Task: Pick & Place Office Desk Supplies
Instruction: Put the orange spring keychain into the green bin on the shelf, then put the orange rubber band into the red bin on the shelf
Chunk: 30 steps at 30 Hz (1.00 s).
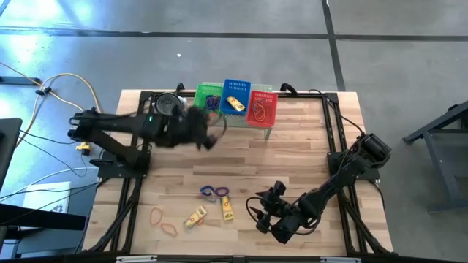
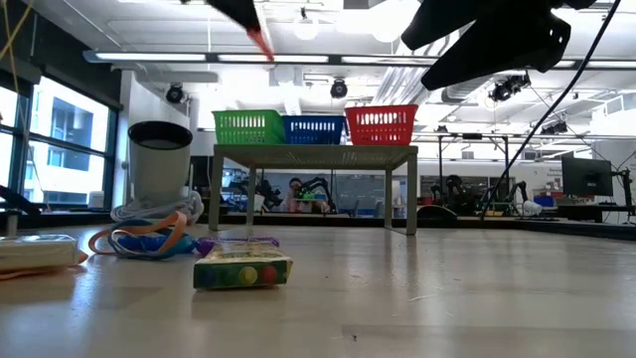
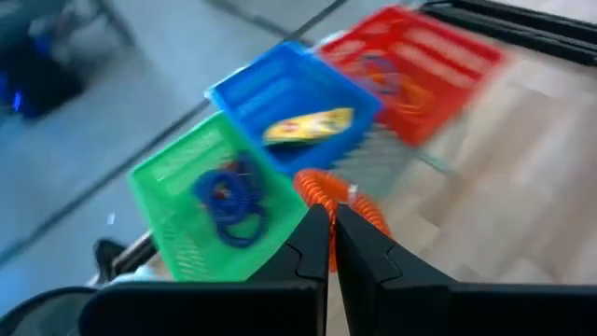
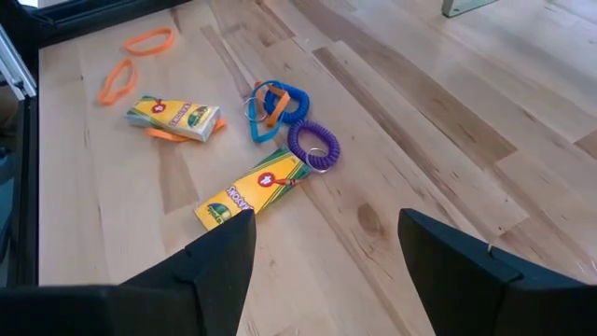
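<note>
The left gripper [image 3: 331, 245] is pinched together on an orange coil loop [image 3: 328, 191], carried in the air near the three raised baskets at the table's twelve o'clock edge. The coil looks light, springy and soft — a grip across its wire should hold, though it may swing or stretch. Below it in the left wrist view lie the green basket [image 3: 168, 187] with blue loops (judging by its contents, the likely target), the blue basket [image 3: 280, 89] with a yellow box, and the red basket [image 3: 424, 56].

The right gripper [image 4: 322, 245] hangs with fingers apart over the six o'clock part of the table, above two crayon boxes [image 4: 252, 191] [image 4: 174, 117], a purple coil [image 4: 313, 145], a blue coil [image 4: 275, 105] and flat orange bands [image 4: 149, 40]. The boxes seem stiff and light — best taken across their narrow sides; the thin bands lie flat and may slip.
</note>
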### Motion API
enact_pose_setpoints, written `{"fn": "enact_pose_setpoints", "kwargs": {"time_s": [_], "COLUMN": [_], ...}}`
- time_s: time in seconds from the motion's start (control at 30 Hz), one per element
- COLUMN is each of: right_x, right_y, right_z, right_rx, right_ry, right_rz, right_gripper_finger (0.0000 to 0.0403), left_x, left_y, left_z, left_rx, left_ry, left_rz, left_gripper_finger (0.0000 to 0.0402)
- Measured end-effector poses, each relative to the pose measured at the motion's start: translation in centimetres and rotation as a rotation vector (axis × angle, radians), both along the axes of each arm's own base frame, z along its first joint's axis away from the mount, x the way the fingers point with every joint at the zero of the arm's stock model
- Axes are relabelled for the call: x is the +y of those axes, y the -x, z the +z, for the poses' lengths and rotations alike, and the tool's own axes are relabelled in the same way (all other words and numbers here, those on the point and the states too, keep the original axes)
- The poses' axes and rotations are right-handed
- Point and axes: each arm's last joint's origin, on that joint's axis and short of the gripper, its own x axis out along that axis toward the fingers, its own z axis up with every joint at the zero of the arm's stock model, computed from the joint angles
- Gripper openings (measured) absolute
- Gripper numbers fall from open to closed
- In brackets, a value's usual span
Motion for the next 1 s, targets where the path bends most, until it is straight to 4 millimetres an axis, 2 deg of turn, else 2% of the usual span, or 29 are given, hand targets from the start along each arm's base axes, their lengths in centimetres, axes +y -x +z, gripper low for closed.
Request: {"fn": "enact_pose_setpoints", "kwargs": {"time_s": [0.27,0.43,0.57,0.7,0.87,1.0], "right_x": [0.0,0.0,0.0,0.0,0.1,0.1], "right_y": [0.0,0.0,0.0,0.0,0.0,0.0], "right_z": [0.0,0.0,0.0,0.0,0.0,0.0], "right_rx": [0.008,0.008,0.010,0.010,0.025,0.025], "right_ry": [0.020,0.020,0.024,0.023,0.006,0.005], "right_rz": [0.015,0.016,0.019,0.020,0.036,0.037], "right_gripper_finger": [0.0252,0.0252,0.0252,0.0252,0.0252,0.0252], "left_x": [8.3,11.4,12.7,13.4,13.8,13.7], "left_y": [0.3,0.9,0.7,0.2,-0.8,-1.1], "left_z": [-0.2,-0.7,-1.2,-2.0,-3.0,-3.1], "left_rx": [-0.046,-0.050,-0.051,-0.023,0.000,0.045], "left_ry": [0.158,0.192,0.252,0.253,0.260,0.224], "left_rz": [0.196,0.284,0.282,0.304,0.313,0.261], "left_gripper_finger": [0.0001,0.0001,0.0008,0.0042,0.0091,0.0104]}}
